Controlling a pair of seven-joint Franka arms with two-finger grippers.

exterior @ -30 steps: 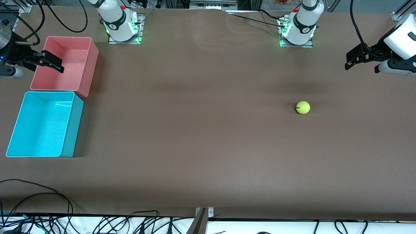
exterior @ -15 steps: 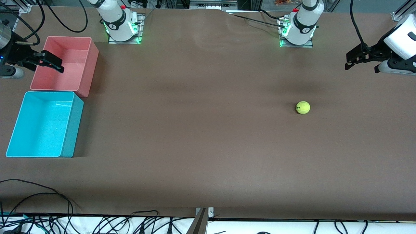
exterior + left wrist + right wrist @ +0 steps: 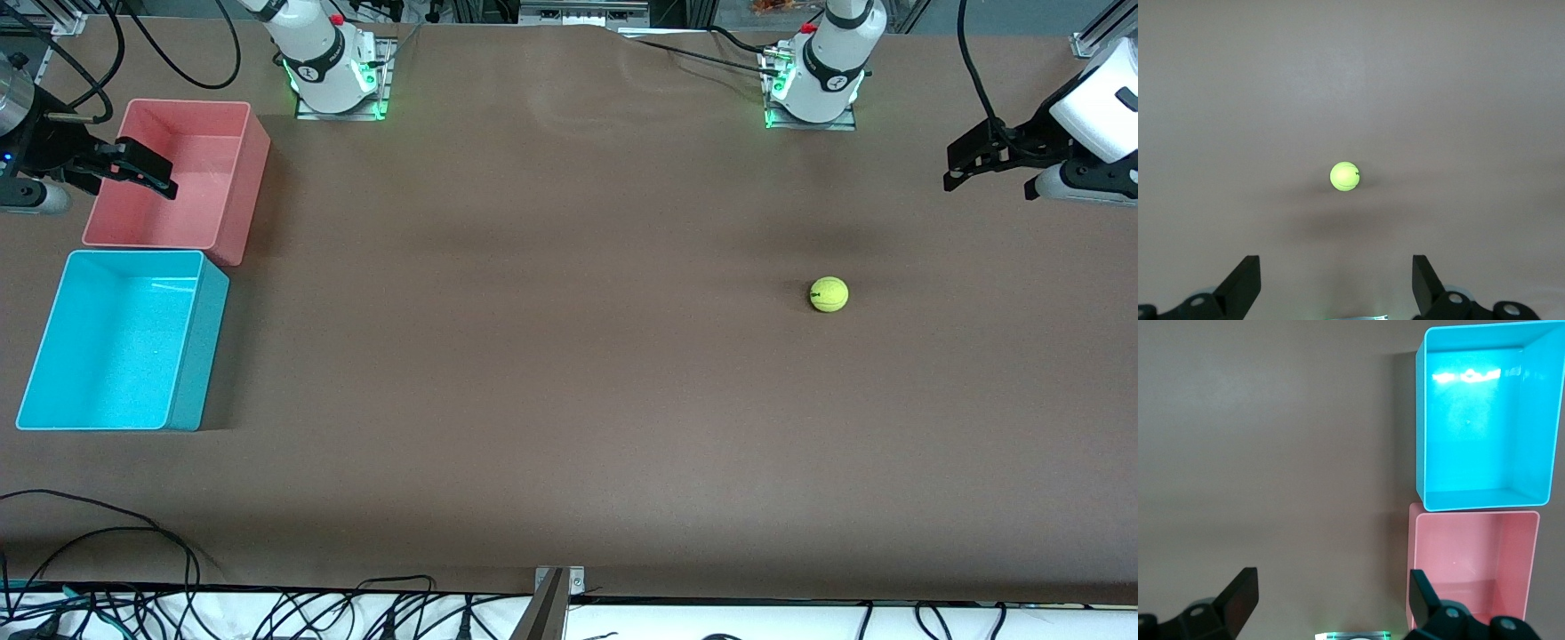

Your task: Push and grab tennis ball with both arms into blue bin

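The tennis ball [image 3: 829,294] lies on the brown table toward the left arm's end; it also shows in the left wrist view [image 3: 1345,177], ahead of the open fingers. My left gripper [image 3: 965,164] hangs open and empty over the table at that end, apart from the ball; its wrist view shows it [image 3: 1337,283]. The blue bin [image 3: 203,356] stands empty at the right arm's end, and the right wrist view shows it too [image 3: 1421,420]. My right gripper [image 3: 147,169] is open and empty over the pink bin's edge; its wrist view shows it [image 3: 1331,600].
A pink-red bin [image 3: 247,191] stands empty right beside the blue bin, farther from the front camera, also in the right wrist view [image 3: 1471,514]. The arm bases [image 3: 338,84] [image 3: 811,89] stand along the table's edge. Cables [image 3: 133,533] and a metal bracket [image 3: 556,587] lie at the camera-side edge.
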